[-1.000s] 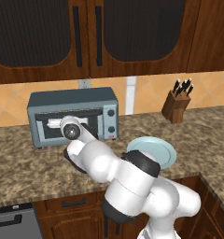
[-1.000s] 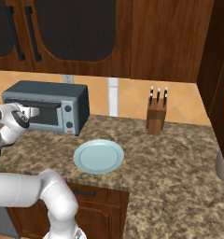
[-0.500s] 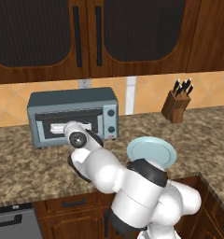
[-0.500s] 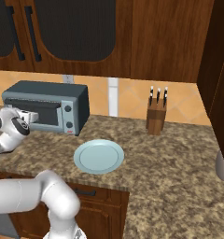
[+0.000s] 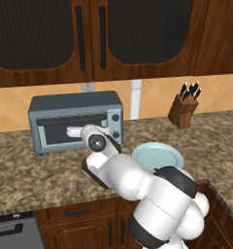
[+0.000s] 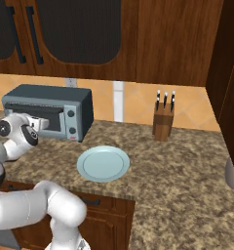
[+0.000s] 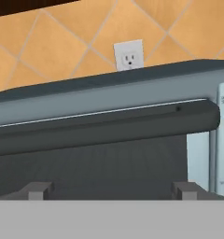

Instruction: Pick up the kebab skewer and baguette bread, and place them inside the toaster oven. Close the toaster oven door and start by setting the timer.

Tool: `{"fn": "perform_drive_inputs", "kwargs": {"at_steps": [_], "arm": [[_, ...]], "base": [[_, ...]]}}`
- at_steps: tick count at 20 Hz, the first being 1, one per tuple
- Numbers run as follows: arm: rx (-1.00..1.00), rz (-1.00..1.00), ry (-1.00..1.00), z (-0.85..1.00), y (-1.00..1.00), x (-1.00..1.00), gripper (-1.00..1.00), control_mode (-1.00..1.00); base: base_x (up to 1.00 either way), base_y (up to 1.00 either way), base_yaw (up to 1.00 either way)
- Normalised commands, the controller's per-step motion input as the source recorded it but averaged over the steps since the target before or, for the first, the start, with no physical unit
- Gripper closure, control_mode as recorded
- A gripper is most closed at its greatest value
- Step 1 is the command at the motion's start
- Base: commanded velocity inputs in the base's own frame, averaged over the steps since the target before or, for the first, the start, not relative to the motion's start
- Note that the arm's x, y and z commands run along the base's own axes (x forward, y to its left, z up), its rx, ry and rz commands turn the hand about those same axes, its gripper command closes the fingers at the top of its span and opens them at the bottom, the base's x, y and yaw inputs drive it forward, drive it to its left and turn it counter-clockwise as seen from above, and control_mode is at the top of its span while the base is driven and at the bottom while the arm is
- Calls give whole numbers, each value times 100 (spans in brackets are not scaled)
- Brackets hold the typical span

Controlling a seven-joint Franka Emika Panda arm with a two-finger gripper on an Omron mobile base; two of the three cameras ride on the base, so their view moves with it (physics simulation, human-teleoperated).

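The blue-grey toaster oven (image 5: pixel 74 104) (image 6: pixel 48 95) stands at the back of the counter, and its top edge fills the hand view (image 7: pixel 109 86). The toaster oven door (image 5: pixel 72 138) is up and shut. Its dark bar handle (image 7: pixel 109 123) runs across just above the glass. My gripper (image 5: pixel 73 130) (image 6: pixel 40 122) (image 7: pixel 111 190) hovers right in front of the door glass, below the handle. It is open wide, with nothing between its fingertips (image 7: pixel 37 190). The kebab skewer and the baguette bread are out of view.
A pale blue plate (image 5: pixel 157 156) (image 6: pixel 103 163) lies bare on the speckled counter to the right of the oven. A wooden knife block (image 5: pixel 185 109) (image 6: pixel 164 122) stands at the back right. A wall outlet (image 7: pixel 129 54) sits behind the oven, and dark cabinets hang above.
My arm's wrist has shifted a little to the right in front of the oven. The door and the plate have not moved.
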Motion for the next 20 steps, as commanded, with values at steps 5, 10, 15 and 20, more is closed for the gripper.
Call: {"fn": "perform_drive_inputs", "kwargs": {"at_steps": [5,10,15,20], "arm": [[2,0,0,0,-85,-18,-100,-100],[2,0,0,0,-74,-8,-100,-100],[0,0,0,-4,-40,0,-100,-100],[0,0,0,-15,-17,1,-100,-100]], "base": [[0,0,0],[0,0,0],[0,0,0],[0,0,0]]}}
